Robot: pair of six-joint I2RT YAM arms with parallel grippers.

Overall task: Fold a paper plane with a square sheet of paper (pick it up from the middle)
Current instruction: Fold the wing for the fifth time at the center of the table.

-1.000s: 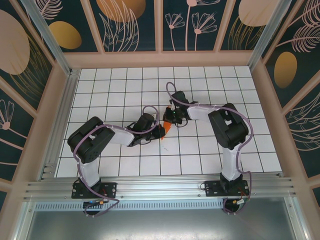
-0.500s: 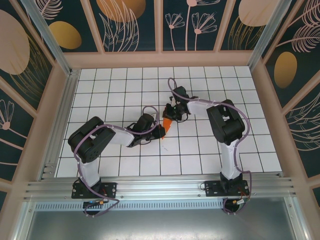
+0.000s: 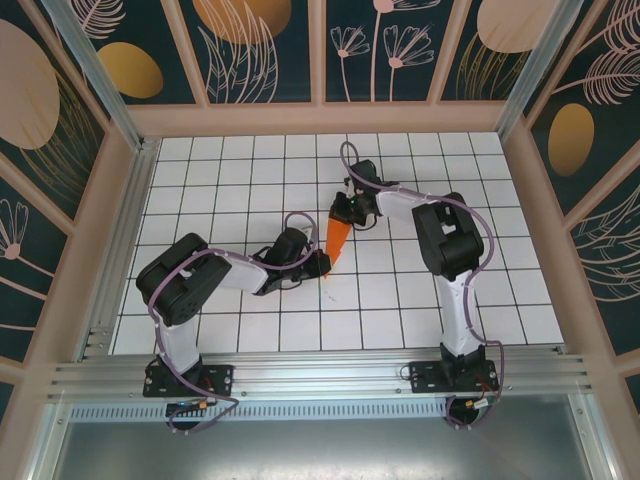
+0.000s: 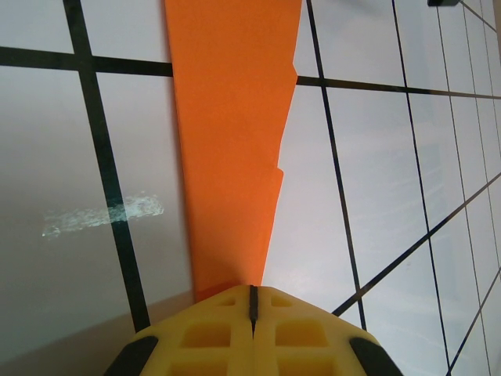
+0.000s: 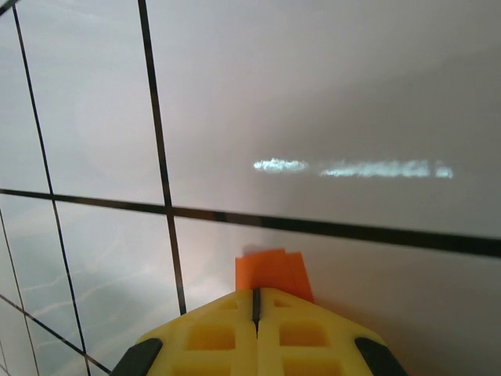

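Note:
The sheet of paper is folded into a narrow orange paper plane [image 3: 338, 238] that lies flat on the white grid table, its point toward the near side. My left gripper [image 3: 322, 264] is shut, and its yellow fingertips press down on the pointed near end. In the left wrist view the paper plane [image 4: 231, 157] runs away from under the left gripper [image 4: 252, 288], with stepped layers along its right edge. My right gripper [image 3: 346, 212] is also shut and rests on the wide far end. A short piece of the paper plane [image 5: 274, 270] pokes out beyond the right gripper [image 5: 255, 291].
White tiles with black grid lines [image 3: 400, 300] surround the paper on all sides. Wooden-framed patterned walls [image 3: 320, 110] enclose the table. The aluminium rail [image 3: 320, 375] with both arm bases runs along the near edge. A purple cable loops over the right arm [image 3: 450, 240].
My right gripper has slid away from the left one along the paper toward the far side, uncovering more of the orange dart. The left arm has stayed still.

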